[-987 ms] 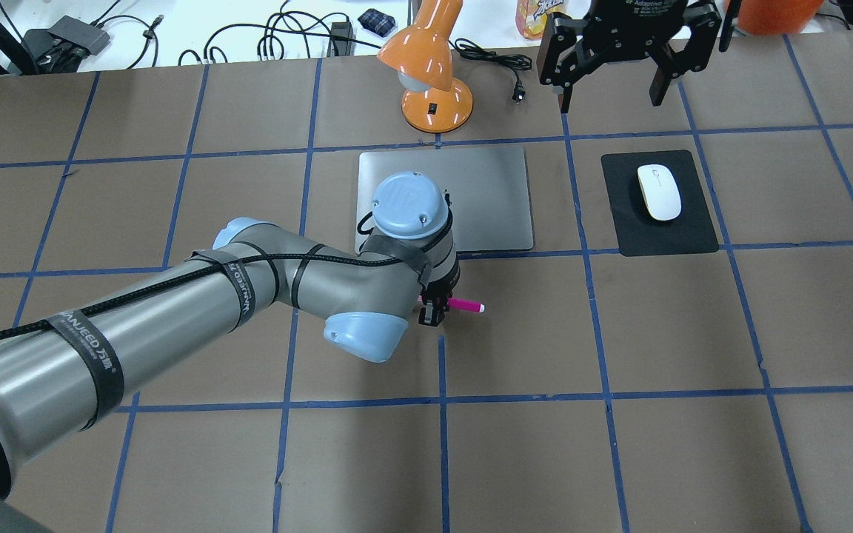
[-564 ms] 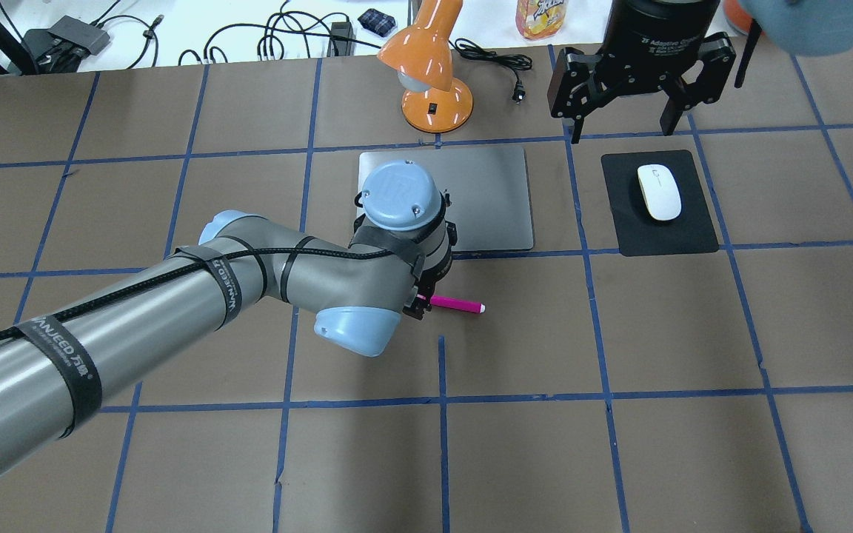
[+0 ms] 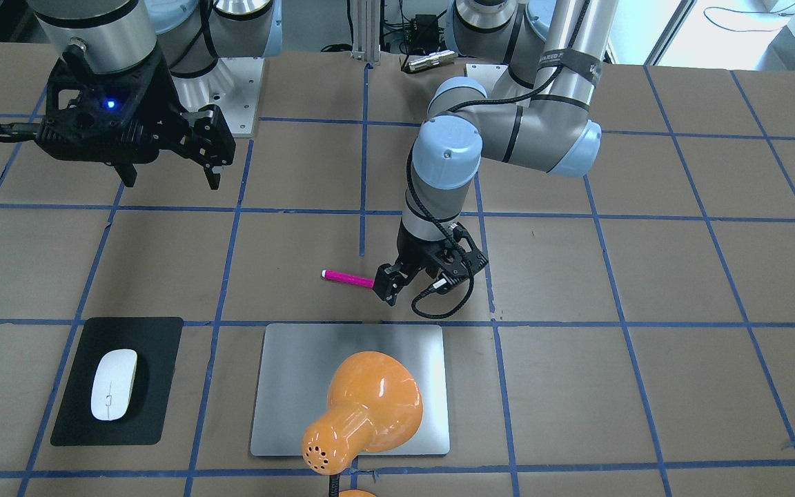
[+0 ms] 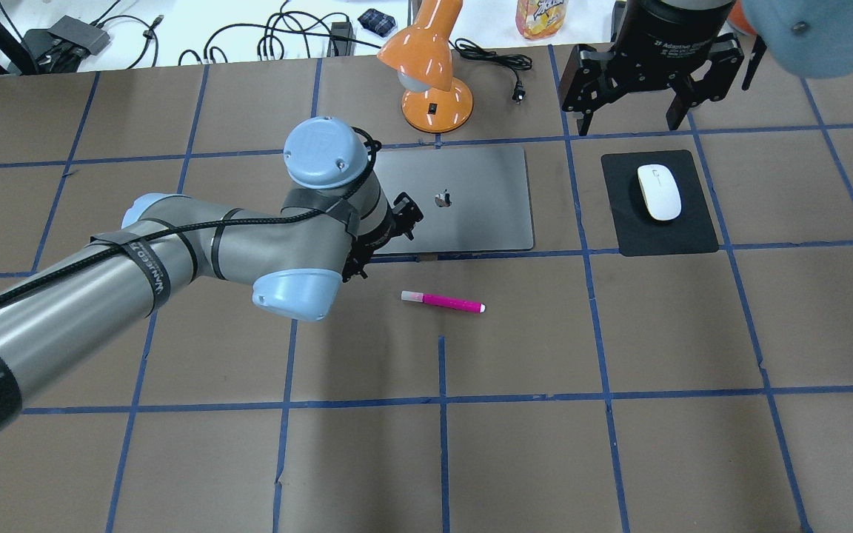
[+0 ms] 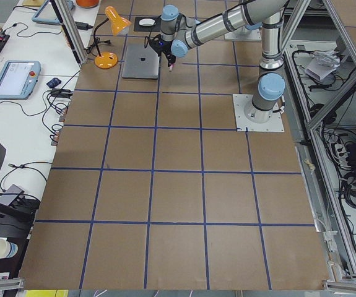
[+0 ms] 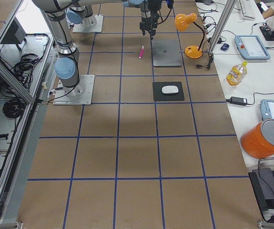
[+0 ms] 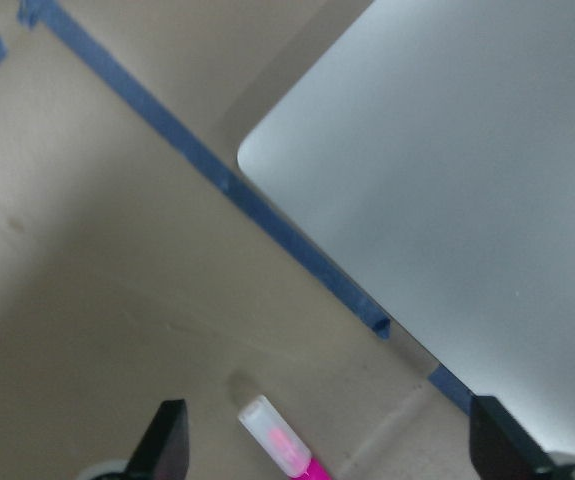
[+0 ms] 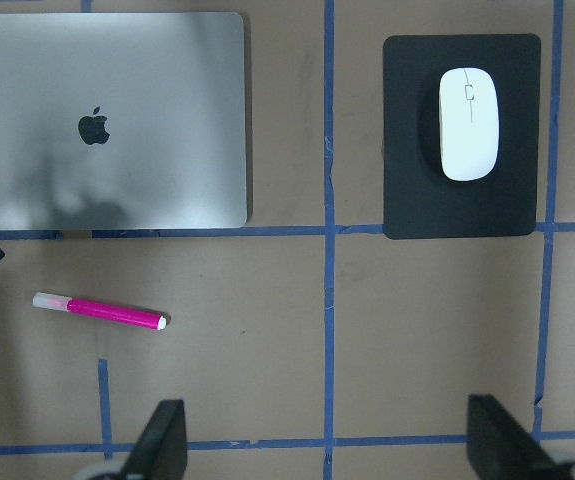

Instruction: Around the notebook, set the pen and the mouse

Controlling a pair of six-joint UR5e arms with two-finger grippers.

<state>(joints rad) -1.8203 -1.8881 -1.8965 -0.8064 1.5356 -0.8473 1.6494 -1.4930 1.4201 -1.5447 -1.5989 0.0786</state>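
Note:
The magenta pen (image 4: 441, 301) (image 3: 348, 277) lies free on the table just in front of the silver notebook (image 4: 471, 200) (image 3: 301, 373). My left gripper (image 4: 380, 243) (image 3: 425, 279) hangs open over the notebook's near left corner, a little to the left of the pen's pale cap (image 7: 272, 435). The white mouse (image 4: 658, 192) (image 8: 469, 123) rests on a black mat (image 4: 660, 233) to the right of the notebook. My right gripper (image 4: 628, 122) (image 3: 171, 181) is open and empty, raised beyond the mat's far edge.
An orange desk lamp (image 4: 434, 74) (image 3: 363, 407) stands at the notebook's far edge, with its cord (image 4: 493, 63) trailing to the right. Blue tape lines grid the brown table. Cables and a drink bottle (image 4: 541, 16) lie on the white bench beyond.
My left gripper has let go of the pen's cap end and drawn away to the left, up over the notebook's near left corner. The pen stays where it lay. The right gripper has shifted slightly right.

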